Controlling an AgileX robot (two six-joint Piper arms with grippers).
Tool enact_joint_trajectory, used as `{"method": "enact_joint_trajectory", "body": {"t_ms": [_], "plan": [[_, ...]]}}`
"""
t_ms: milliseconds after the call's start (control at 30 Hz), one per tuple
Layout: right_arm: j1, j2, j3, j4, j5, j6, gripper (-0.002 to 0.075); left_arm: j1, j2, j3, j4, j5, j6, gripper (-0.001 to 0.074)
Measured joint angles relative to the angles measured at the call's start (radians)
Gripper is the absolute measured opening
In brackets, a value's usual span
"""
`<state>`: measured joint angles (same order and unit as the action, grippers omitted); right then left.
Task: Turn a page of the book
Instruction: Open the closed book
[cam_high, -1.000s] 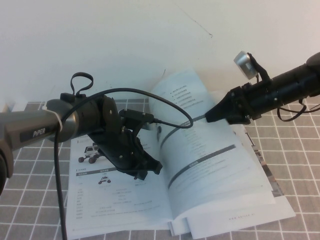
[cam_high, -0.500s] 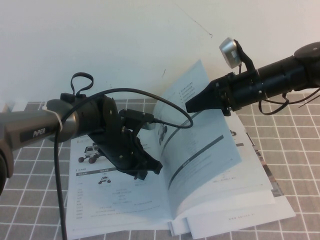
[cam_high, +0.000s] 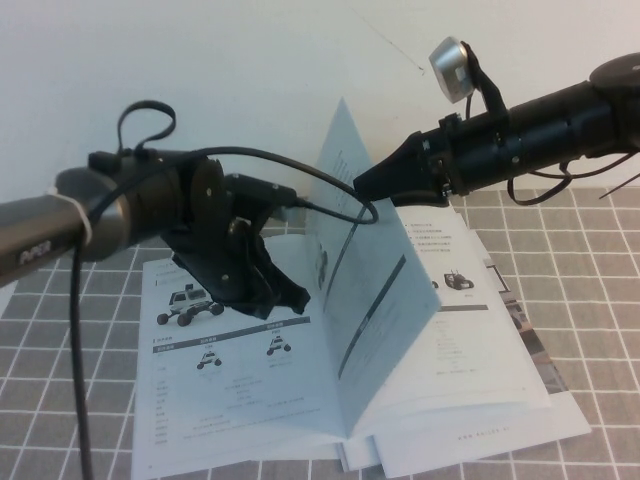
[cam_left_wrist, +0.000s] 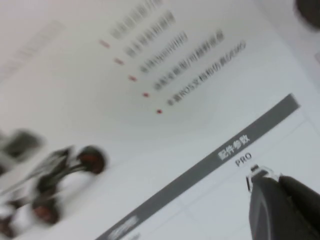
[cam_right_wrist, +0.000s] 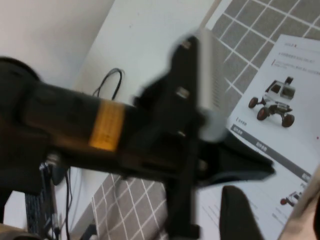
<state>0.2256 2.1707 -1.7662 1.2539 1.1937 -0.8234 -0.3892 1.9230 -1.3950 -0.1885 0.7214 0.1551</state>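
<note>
I'm watching the page (cam_high: 375, 280) go from leaning over the right half 1 s ago to standing nearly upright above the spine now. The right gripper (cam_high: 362, 184) has carried its top edge up and toward the left side of the counter; fingers together, pinched on the sheet's upper edge as far as I can judge from the high view. So the turn is about halfway imo: the page is past its lift and needs to tip over onto the left half.

The left gripper (cam_high: 285, 298) has lifted a bit vs. 0.5 s ago and hangs just above the left page, close to the standing sheet. Can't tell if its fingers are apart or together. In the left wrist view one dark fingertip (cam_left_wrist: 280, 205) sits close against the printed sheet.

The book (cam_high: 240, 390) lies open at the counter's near edge, roughly centre, w/ other white booklets (cam_high: 520, 425) stacked under its right half. The surface is a grey checked cloth (cam_high: 590, 270); a plain white wall (cam_high: 250, 70) runs along the far edge.
</note>
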Motion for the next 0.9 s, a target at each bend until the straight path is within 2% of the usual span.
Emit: {"method": "enact_joint_trajectory", "body": {"t_ms": [300,500,700,900], "plan": [[0.050,0.000,0.000,-0.028,0.000,-0.004,0.0323,-0.006,-0.201,0.009,0.039,0.084,-0.053,-0.0004],[0.068,0.000,0.000,-0.028,0.000,-0.019,0.0323,-0.063,-0.320,0.032,0.043,0.121,-0.043,-0.0004],[0.068,0.000,0.000,-0.028,0.000,-0.024,0.0323,-0.174,-0.415,0.032,0.043,0.201,-0.037,-0.0004],[0.070,0.000,0.000,-0.026,0.000,-0.041,0.0323,-0.340,-0.498,0.033,0.043,0.263,-0.033,-0.0004]]}}
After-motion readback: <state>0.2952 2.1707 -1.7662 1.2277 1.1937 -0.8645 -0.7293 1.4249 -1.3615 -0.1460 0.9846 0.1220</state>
